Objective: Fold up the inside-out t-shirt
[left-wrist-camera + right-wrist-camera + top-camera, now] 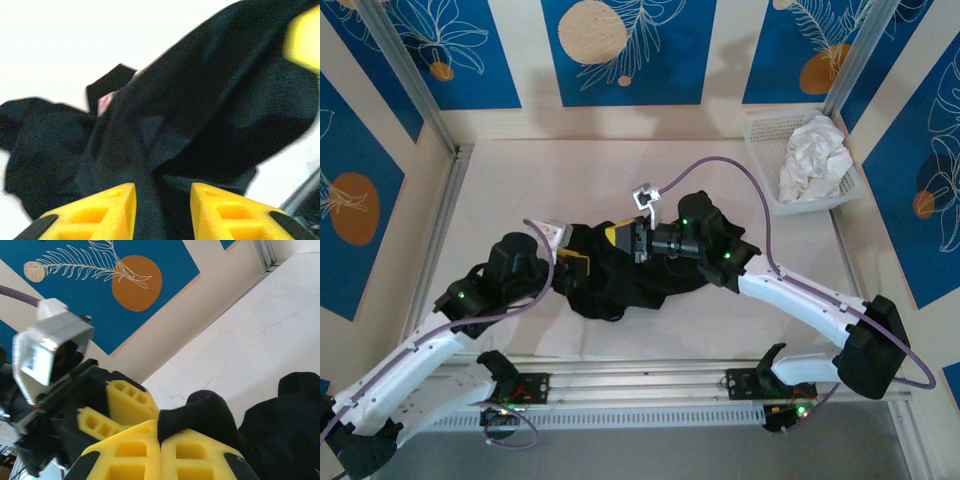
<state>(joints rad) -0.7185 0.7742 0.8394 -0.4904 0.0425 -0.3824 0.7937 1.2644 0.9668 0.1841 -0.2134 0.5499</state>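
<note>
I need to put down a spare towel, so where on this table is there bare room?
Bare table: the far strip between the back wall and the t-shirt, left of the basket; also the patch between basket and right arm. Crowded: the middle, where the left gripper and right gripper meet the t-shirt.

White cloth [815, 160] in a white basket [758, 150], far right of the table [570, 180]

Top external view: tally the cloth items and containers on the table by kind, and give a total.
Black t-shirt: 1
White garment: 1
White basket: 1
Total: 3
</note>
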